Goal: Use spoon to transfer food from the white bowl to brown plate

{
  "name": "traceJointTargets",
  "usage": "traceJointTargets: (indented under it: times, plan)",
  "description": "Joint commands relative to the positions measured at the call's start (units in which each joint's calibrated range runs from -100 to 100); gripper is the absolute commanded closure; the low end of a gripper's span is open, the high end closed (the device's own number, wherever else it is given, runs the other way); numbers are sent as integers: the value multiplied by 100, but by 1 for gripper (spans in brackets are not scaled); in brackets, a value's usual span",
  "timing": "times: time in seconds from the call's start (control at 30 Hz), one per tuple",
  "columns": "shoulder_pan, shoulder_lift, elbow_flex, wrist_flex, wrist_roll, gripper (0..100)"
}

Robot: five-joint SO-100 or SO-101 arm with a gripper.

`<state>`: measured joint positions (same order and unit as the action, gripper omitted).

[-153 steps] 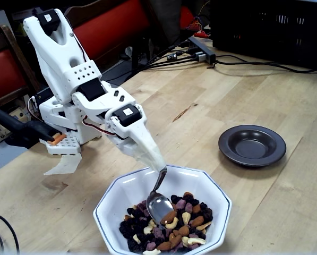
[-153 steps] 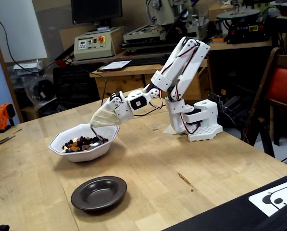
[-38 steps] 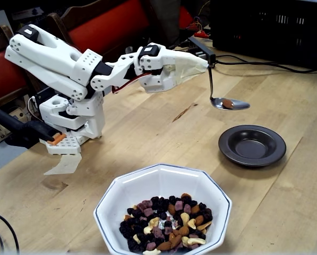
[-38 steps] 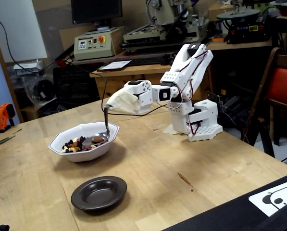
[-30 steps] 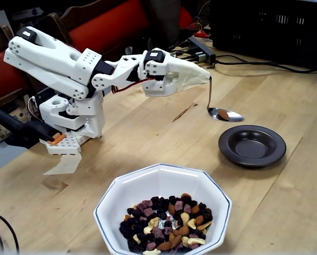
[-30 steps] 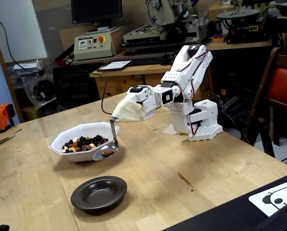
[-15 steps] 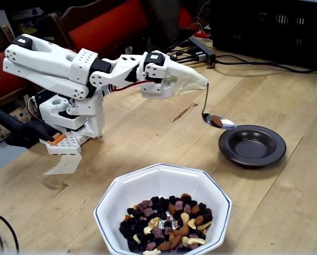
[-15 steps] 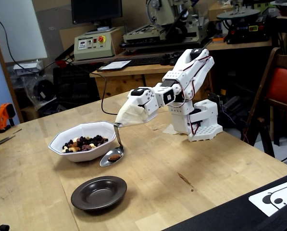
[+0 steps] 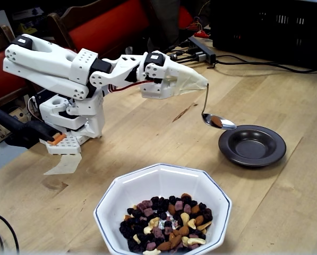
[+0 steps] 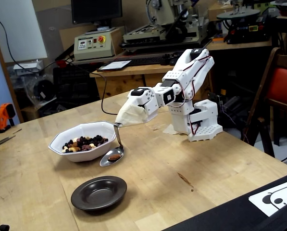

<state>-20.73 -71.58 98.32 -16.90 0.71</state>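
Silver spoon (image 9: 217, 121) pinched in end effector (image 9: 205, 85), apparently; wrap hides jaws. Almond-loaded, just short of plate (image 9: 251, 145) rim. Advance over plate, then tip.

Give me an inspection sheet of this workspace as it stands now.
Surface: wooden table, dark scar mid-top.
Job's things: spoon carrying one almond, near the empty brown plate; white bowl holds the remaining food.
Clutter: nothing seen near the dishes.
Grippers: gripper wrapped in white covering, spoon handle emerging; jaws hidden.
Cables: black cables at the table's far edge.
Surroundings: red chairs, workshop machines.
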Motion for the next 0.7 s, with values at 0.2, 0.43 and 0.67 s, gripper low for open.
traceJointTargets:
  times: [0.2,0.43,0.67]
  plan:
    - [-16,-10,-646,-10,20,98]
    - [-1,581,-840,-65,20,98]
    - [29,923,-867,-73,20,98]
